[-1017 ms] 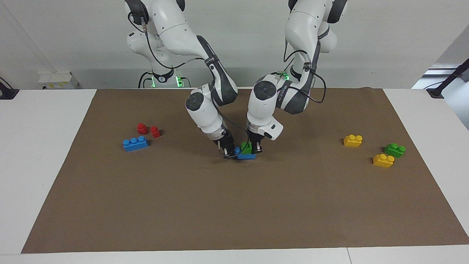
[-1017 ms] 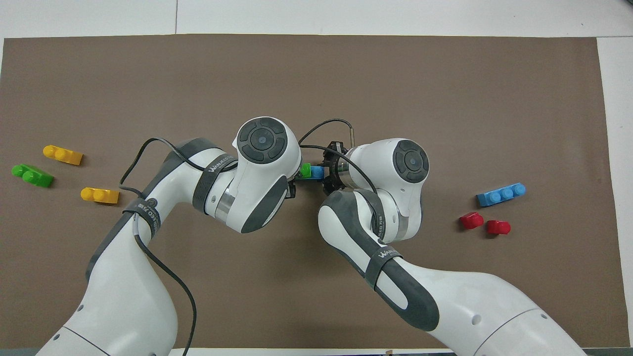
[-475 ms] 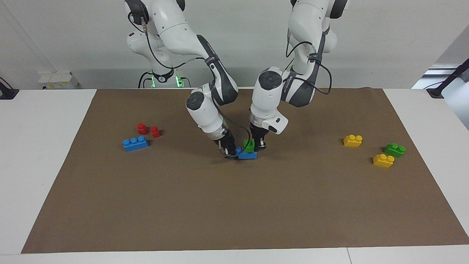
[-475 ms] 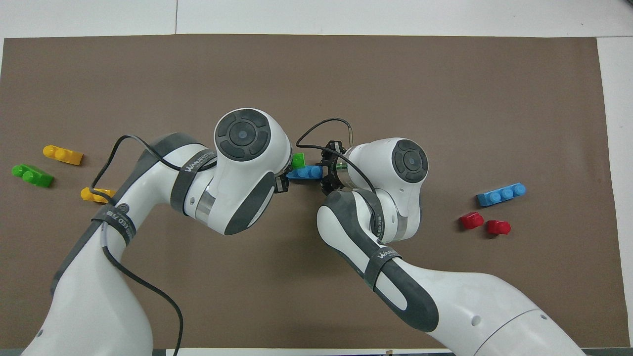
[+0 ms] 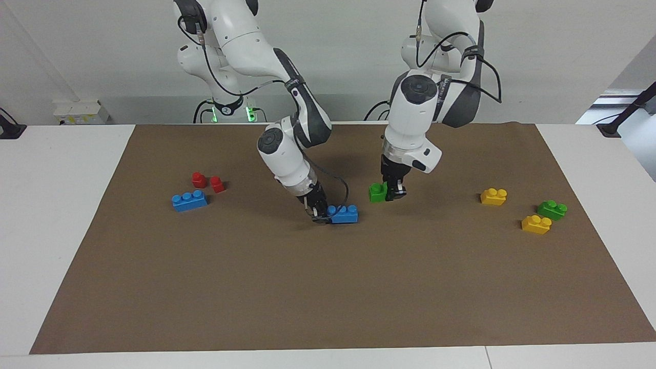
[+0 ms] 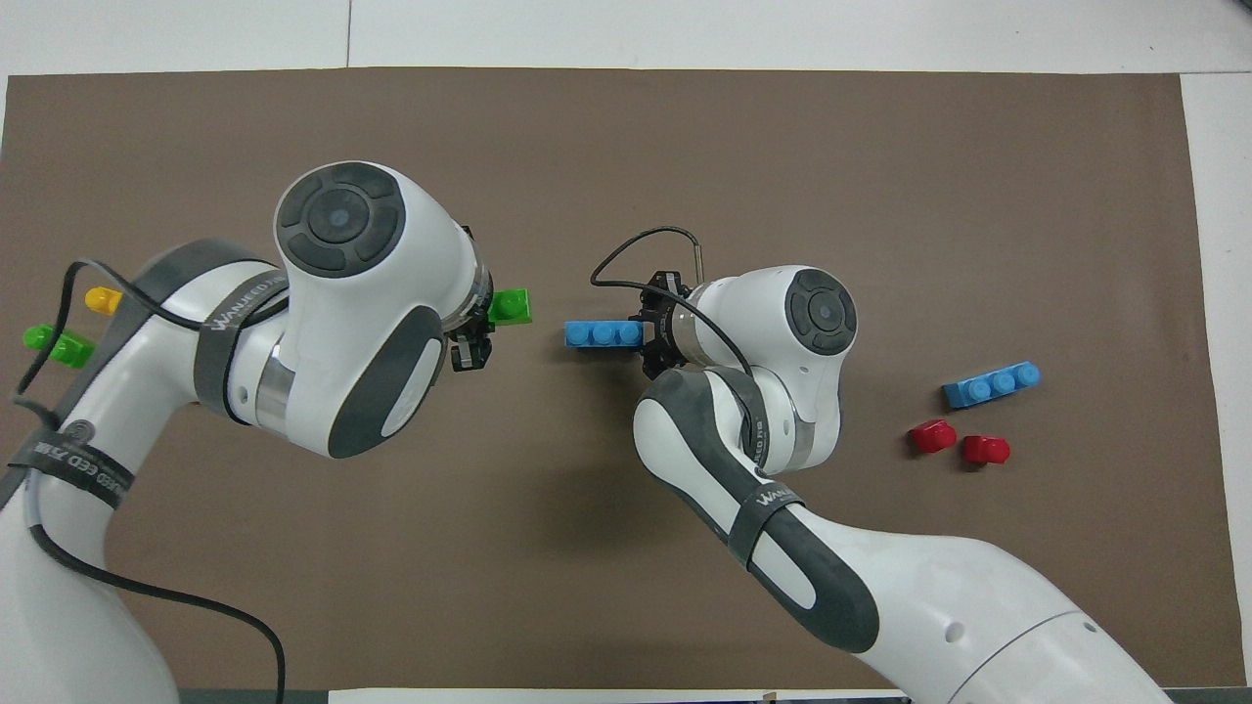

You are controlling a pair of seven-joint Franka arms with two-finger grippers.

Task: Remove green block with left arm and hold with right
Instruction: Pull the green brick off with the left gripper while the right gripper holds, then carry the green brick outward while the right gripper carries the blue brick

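The green block [image 5: 377,192] [image 6: 511,307] hangs well above the brown mat [image 5: 328,287], apart from the blue brick [image 5: 344,214] [image 6: 599,334]. My left gripper [image 5: 391,195] [image 6: 476,330] is shut on one end of the green block, a short way toward the left arm's end of the table from the blue brick. That blue three-stud brick lies flat on the mat near the middle. My right gripper [image 5: 321,213] [image 6: 649,337] is down at mat level, shut on the blue brick's end.
A second green brick [image 5: 552,209] [image 6: 57,344] and two yellow bricks [image 5: 493,196] [image 5: 536,224] lie at the left arm's end. Another blue brick [image 5: 189,200] [image 6: 991,383] and two red pieces [image 5: 199,179] [image 5: 217,184] lie at the right arm's end.
The left gripper has pulled the green block off the blue brick and carried it toward the left arm's end. The right gripper has kept the blue brick down in place.
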